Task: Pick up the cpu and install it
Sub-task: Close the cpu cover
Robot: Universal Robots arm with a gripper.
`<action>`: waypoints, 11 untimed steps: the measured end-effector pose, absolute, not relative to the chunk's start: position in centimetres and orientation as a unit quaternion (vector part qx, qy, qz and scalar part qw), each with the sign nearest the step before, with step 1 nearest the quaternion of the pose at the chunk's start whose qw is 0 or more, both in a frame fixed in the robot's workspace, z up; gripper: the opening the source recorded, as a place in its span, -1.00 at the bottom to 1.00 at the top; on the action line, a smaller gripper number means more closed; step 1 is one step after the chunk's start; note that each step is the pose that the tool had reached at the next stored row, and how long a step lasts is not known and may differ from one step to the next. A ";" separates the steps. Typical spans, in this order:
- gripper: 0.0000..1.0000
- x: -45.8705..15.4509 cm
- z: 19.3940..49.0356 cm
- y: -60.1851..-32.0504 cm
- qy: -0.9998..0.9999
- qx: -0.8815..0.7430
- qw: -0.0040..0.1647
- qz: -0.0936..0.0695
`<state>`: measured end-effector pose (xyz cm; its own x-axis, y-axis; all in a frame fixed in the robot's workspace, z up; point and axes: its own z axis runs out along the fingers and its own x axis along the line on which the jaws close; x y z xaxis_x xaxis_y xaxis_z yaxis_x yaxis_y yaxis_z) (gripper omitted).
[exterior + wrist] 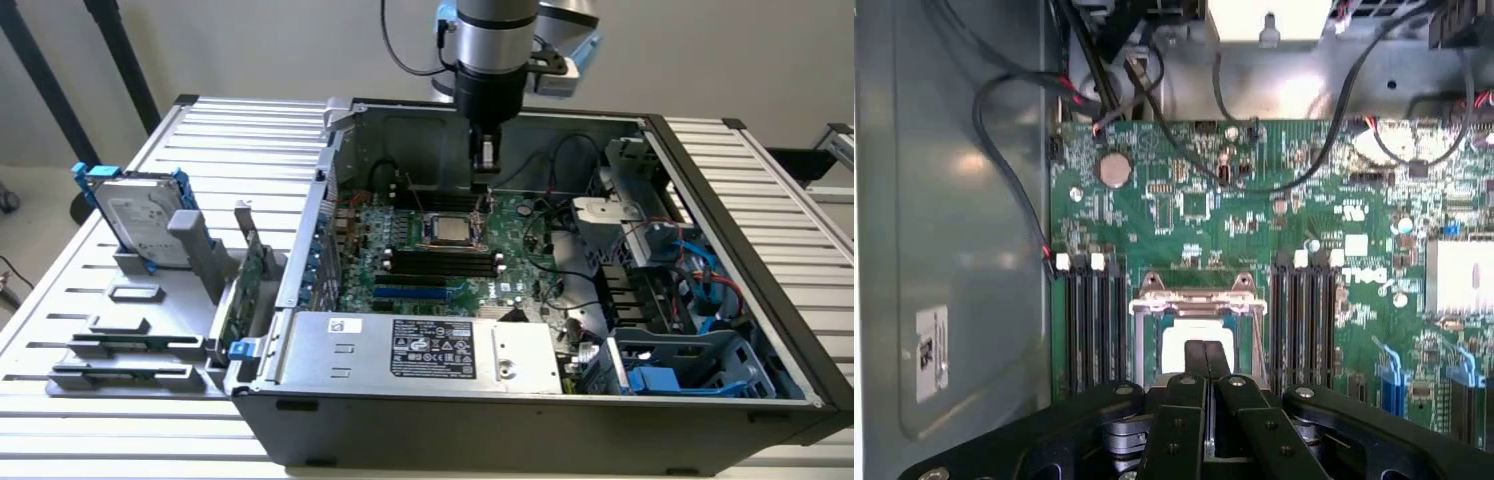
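Observation:
The cpu [450, 231] is a small silver square lying flat in the socket frame on the green motherboard [400, 285], inside the open computer case. My gripper [486, 186] hangs shut above the board, just behind the socket in the exterior view, and nothing shows between its fingers. In the wrist view the closed fingertips [1195, 352] point down over the pale top of the cpu [1176, 345] and hide part of it. The metal socket frame [1198, 296] surrounds the chip.
Black memory slots [1092, 320] flank the socket. Cables [1004, 150] loop over the back of the board. A silver box with a black label [427, 348] fills the case front. A drive cage [667, 280] stands on the exterior view's right. A hard drive with blue rails [134, 215] sits outside on the left.

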<state>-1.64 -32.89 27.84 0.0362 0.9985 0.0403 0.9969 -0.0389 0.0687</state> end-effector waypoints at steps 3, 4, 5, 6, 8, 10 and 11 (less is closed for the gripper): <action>-0.79 -0.3 28.5 -32.9 0.693 0.720 0.009 0.037; -0.79 0.2 28.5 -32.9 0.693 0.720 0.008 0.036; -0.79 0.6 28.5 -32.9 0.693 0.720 0.007 0.036; -0.79 1.0 28.5 -32.9 0.693 0.720 0.007 0.035; -0.79 1.8 28.2 -32.9 0.693 0.720 0.005 0.034; -0.79 2.3 27.9 -32.9 0.694 0.720 0.005 0.033; -0.79 2.3 27.7 -32.9 0.694 0.720 0.005 0.033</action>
<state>2.30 -32.88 27.73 0.0358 0.9985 0.0406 0.9979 -0.0379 0.0520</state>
